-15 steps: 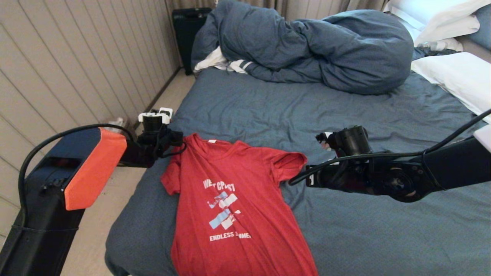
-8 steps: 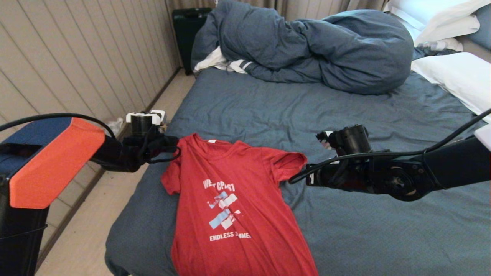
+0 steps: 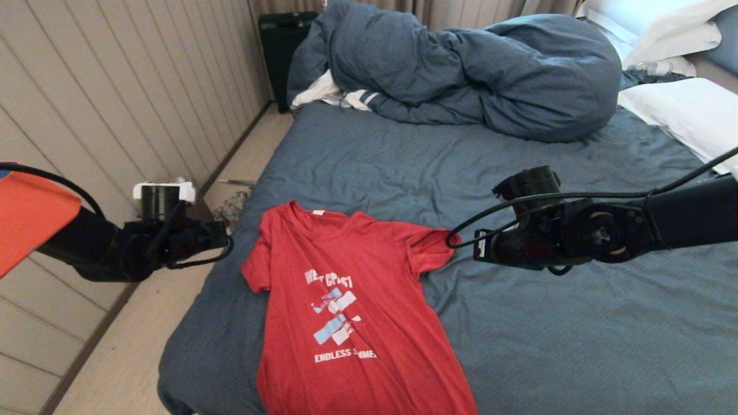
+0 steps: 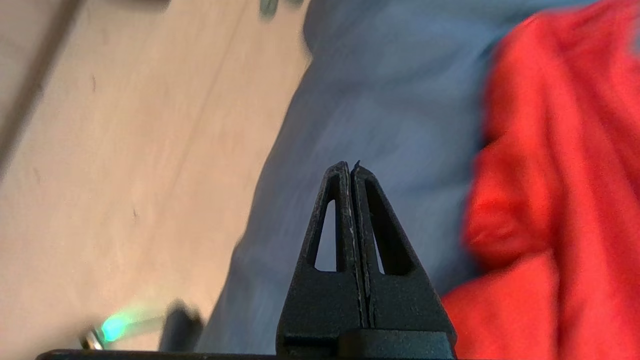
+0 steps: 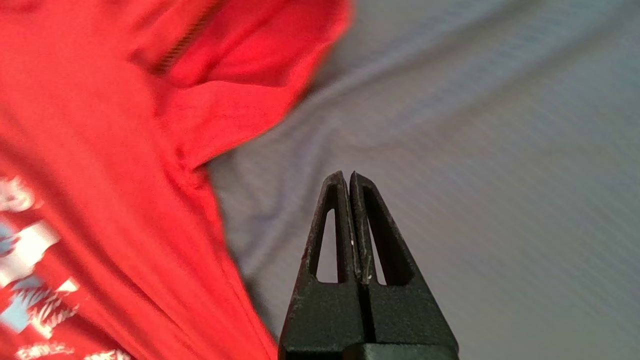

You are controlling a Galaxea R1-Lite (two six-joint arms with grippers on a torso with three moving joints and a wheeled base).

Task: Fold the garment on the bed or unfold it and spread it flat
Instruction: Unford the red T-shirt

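Observation:
The garment, a red T-shirt with white lettering, lies spread face up near the left front edge of the bed, both short sleeves out. In the left wrist view my left gripper is shut and empty, over the bed's edge, with the garment a little to one side. The left arm hangs over the floor strip left of the bed. My right gripper is shut and empty above bare sheet beside the garment's sleeve. The right arm reaches in from the right.
A bunched blue-grey duvet fills the bed's far end, with a white striped cloth under it and white pillows at the right. A panelled wall, a black case and small floor clutter flank the left side.
My left arm has drawn back leftward from the garment's shoulder to over the floor beside the bed. The right arm has lifted slightly. The garment lies as before.

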